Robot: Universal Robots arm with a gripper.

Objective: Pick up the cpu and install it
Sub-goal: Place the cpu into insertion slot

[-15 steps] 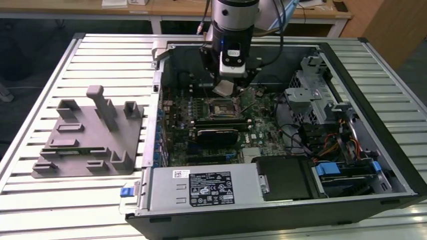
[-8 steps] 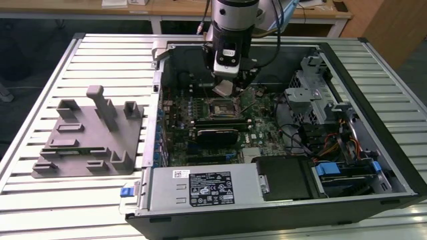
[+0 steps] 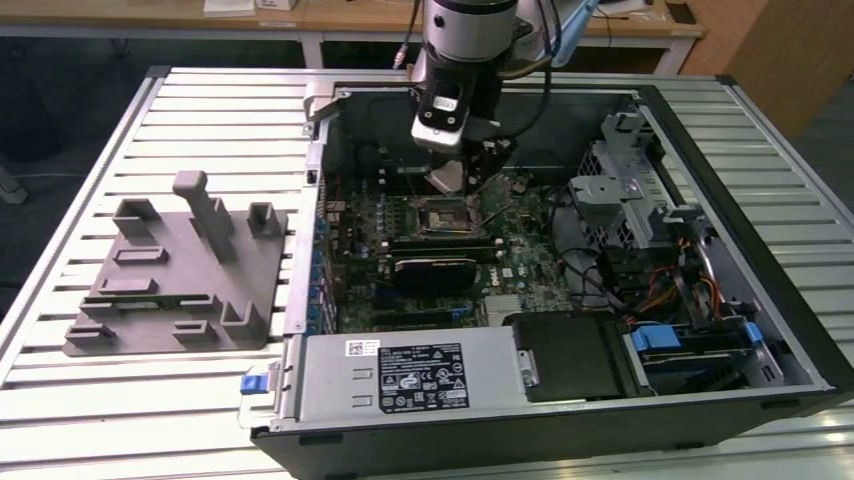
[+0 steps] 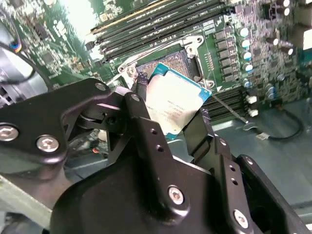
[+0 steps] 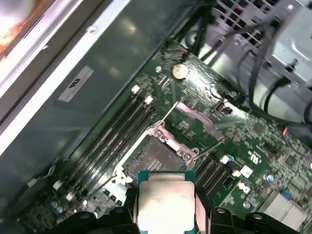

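Starting at the exterior view's left: the grey fixture tray [image 3: 174,270] sits on the counter [image 3: 80,400], well apart from the socket [image 3: 445,213] and outside the open computer case [image 3: 310,130].

Over the socket hangs the tool [image 4: 168,112]. It's pinching the cpu [image 5: 165,202] by two opposite edges, one black finger on each side, shiny lid facing up. The chip is above the socket and apart from it, so it's not seated. The socket's metal lid [image 5: 195,124] looks swung open, and the memory slots [image 5: 112,131] run just beside it.

To the exterior view's right of the socket, near the case wall, are the drive cage [image 3: 627,160] and a tangle of cables [image 3: 667,290].

My take on handling: this thing is light, flat and stiff. The metal top is probably slick and the contact side is easy to wreck. So the thin edges are the place to grip, which is where the tool has it. I'd guess any tilt going in could damage the socket.
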